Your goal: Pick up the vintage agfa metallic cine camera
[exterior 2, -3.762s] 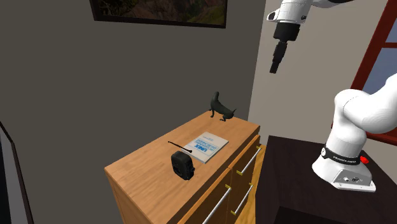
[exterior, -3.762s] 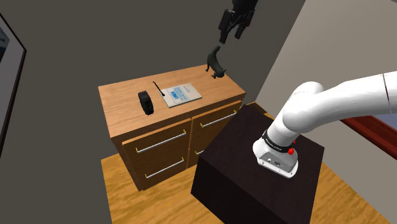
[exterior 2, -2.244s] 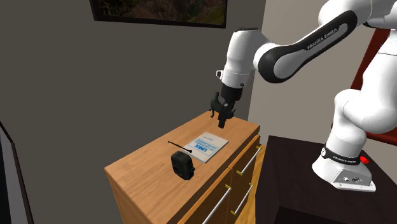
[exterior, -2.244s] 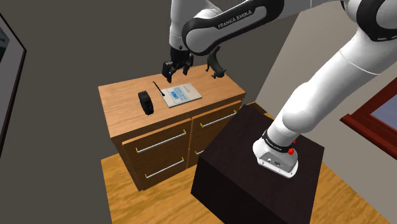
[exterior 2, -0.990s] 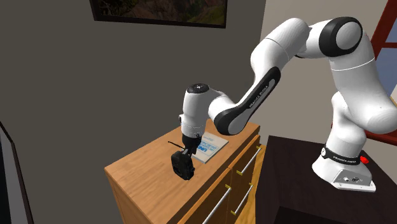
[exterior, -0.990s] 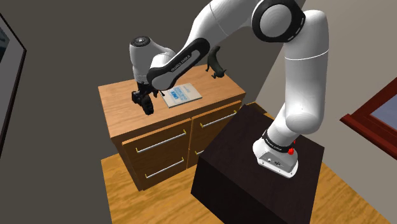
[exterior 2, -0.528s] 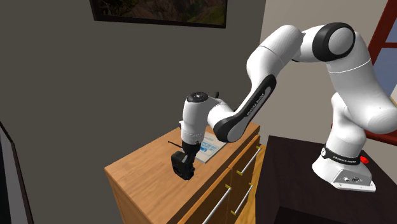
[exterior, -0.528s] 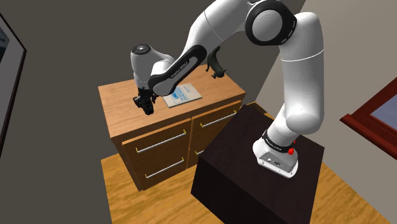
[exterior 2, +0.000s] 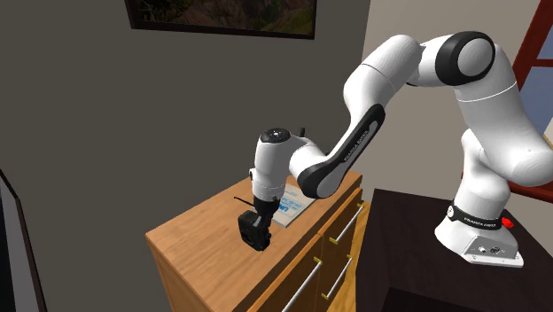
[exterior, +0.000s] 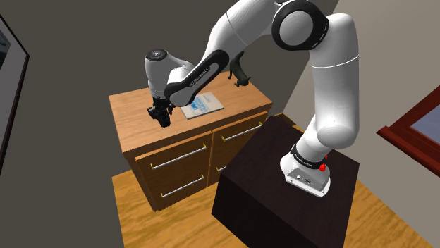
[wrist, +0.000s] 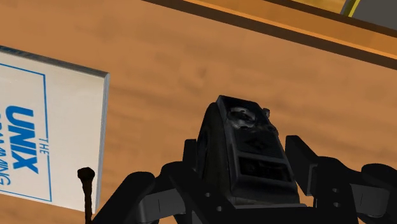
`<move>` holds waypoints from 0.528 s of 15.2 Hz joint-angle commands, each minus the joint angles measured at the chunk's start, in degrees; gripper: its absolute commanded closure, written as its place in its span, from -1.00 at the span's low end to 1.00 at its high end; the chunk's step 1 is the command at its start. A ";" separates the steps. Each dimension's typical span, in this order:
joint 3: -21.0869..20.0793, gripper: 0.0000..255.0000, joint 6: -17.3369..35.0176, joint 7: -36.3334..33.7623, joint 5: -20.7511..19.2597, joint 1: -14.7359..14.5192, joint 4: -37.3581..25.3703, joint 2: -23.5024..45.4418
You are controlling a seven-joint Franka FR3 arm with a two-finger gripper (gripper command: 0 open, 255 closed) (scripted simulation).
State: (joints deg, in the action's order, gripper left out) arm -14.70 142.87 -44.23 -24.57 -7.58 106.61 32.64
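gripper (exterior: 161, 115) is down at the wooden dresser (exterior: 134, 120) top, near its front edge toward the shoulder view's left. fingers (wrist: 301, 153) are open around the black cine camera (wrist: 243, 137), one on each side of the body, not yet pinching it as far as i can see. the camera stands upright between them. can't tell whether it sits on the wood or is a hair off it. from the second exterior view the arm arcs over from the dark box stand (exterior: 268, 176) and comes down nearly vertical on the camera. a white book (exterior: 202, 103) with blue "unix" lettering lies flat just beside the camera, not touching it. a thin black stick (wrist: 86, 186) with a knobbed end sits along the book's near edge. a dark animal figurine (exterior: 238, 71) stands at the far corner of the dresser top, well apart from the gripper and partly behind the arm. both drawer rows look shut. a framed picture (exterior 2: 221, 16) hangs on the grey wall above.
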 commanded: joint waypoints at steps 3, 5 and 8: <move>-0.41 1.00 -1.06 0.60 0.59 0.34 -0.06 -0.93; -0.82 1.00 -2.08 1.10 1.16 0.62 -0.05 -2.00; -1.41 1.00 -3.64 1.84 2.03 1.01 -0.12 -3.56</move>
State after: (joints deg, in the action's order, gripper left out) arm -15.92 139.71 -42.71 -22.83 -6.76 106.50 29.63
